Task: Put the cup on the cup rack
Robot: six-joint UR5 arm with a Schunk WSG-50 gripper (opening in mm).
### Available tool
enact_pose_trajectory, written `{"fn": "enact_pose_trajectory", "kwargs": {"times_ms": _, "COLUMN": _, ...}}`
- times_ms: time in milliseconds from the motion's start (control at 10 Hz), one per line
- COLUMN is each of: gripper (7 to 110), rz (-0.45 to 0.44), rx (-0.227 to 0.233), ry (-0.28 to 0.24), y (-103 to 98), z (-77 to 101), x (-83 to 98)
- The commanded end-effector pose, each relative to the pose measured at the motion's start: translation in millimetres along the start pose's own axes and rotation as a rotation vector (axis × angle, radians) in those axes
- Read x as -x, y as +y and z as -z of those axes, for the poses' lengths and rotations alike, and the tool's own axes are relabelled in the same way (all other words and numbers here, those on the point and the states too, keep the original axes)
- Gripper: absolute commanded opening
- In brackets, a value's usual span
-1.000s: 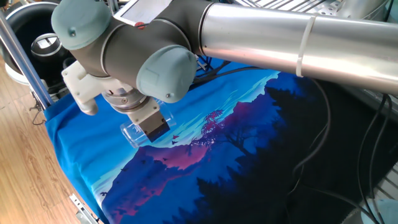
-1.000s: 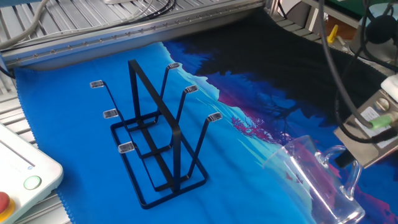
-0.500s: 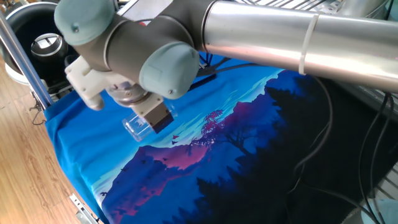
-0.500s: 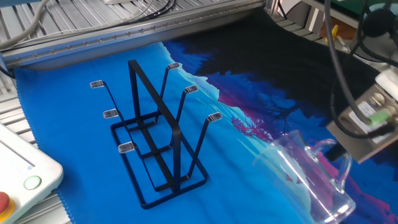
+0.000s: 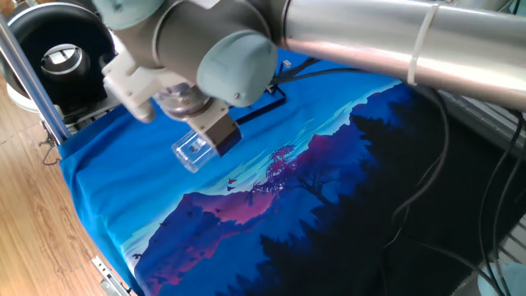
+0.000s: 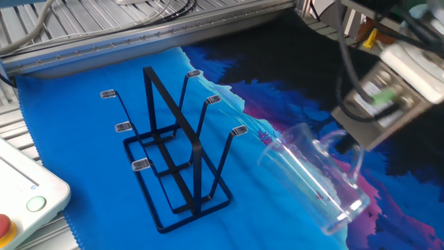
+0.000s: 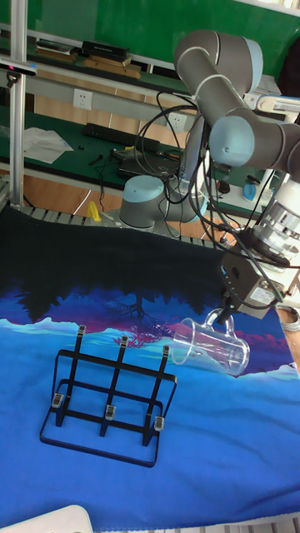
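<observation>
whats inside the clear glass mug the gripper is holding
Nothing shows inside the clear glass mug: it looks empty, and the blue printed cloth shows through its walls. It hangs tilted, mouth toward the black wire rack. The gripper covers part of its handle.

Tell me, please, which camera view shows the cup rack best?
The other fixed view shows the cup rack best: close, with its whole base frame and all pegs visible. The tall fixed view also shows it whole, but smaller and from the front. In one fixed view the arm hides nearly all of it.
</observation>
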State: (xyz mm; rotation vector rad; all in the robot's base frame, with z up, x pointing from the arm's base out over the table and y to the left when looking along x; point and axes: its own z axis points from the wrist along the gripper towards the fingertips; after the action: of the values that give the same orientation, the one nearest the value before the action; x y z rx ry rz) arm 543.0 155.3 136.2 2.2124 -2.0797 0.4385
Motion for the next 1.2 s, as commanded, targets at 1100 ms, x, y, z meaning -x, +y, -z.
{"fn": "enact_pose_trajectory", "kwargs": {"times_ms": 1100, "gripper": 7, "rz": -0.026, "rx": 0.017, "ry": -0.065, "y": 3, "z": -0.2, "x": -9.3}}
